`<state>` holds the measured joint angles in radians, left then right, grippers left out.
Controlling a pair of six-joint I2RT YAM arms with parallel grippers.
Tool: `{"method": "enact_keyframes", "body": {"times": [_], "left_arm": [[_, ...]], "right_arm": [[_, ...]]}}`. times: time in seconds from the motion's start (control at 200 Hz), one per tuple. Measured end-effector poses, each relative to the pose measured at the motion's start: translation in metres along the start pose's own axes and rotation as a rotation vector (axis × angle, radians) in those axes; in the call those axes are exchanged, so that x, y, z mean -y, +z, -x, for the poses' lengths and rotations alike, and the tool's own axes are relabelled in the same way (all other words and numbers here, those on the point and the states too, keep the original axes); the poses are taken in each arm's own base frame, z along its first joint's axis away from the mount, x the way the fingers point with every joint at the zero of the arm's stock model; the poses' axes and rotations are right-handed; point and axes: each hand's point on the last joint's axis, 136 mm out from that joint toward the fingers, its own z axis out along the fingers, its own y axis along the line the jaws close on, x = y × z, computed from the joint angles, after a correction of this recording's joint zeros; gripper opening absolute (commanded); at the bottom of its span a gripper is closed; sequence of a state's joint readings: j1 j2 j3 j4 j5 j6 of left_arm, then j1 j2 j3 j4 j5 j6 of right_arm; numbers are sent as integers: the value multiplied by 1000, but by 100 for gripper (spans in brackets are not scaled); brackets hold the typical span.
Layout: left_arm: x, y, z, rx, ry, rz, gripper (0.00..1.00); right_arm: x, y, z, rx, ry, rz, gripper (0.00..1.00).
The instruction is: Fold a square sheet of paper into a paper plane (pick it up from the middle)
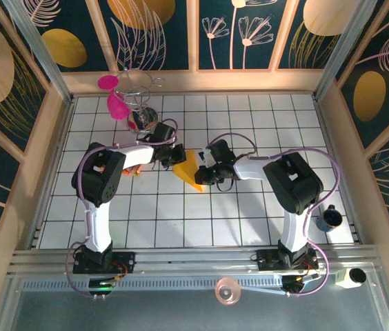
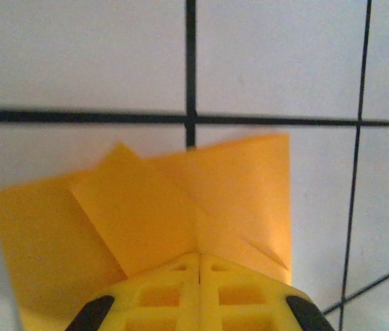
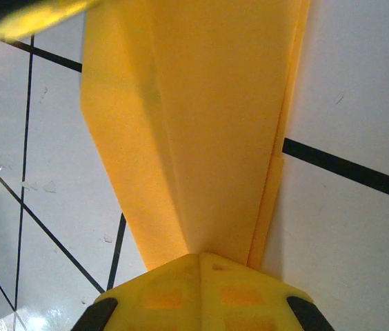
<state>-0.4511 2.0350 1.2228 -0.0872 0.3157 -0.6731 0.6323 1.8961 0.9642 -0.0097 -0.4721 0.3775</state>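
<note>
Half-folded paper [image 1: 187,170], thin, light, floppy, easily torn, sits well left of the mug [image 1: 330,219], under the fully closed left gripper [image 2: 199,258] on its far-from-mug side and pinched by the right gripper [image 3: 200,256] mug-side; probably best gripped along the stiffer layered centre crease.

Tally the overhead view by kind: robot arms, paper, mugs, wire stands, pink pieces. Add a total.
Robot arms: 2 (left arm, right arm)
Folded orange-yellow paper: 1
Dark mug: 1
Wire stand: 1
Pink pieces: 2
Total: 7
</note>
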Motion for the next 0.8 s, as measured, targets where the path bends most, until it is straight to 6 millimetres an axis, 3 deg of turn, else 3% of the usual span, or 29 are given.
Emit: {"method": "enact_keyframes", "body": {"times": [0.245,0.576,0.676,0.801], "left_arm": [[-18,-2,30,67,9,43,7],[-24,-5,49,115,19,77,7],[-20,-16,51,135,20,63,7],[-2,-46,44,183,17,11,8]], "right_arm": [[0,-1,0,23,-13,8,0],[2,-6,-4,43,-22,10,0],[2,-8,-5,42,-21,14,0],[2,-8,-5,40,-18,22,0]]}}
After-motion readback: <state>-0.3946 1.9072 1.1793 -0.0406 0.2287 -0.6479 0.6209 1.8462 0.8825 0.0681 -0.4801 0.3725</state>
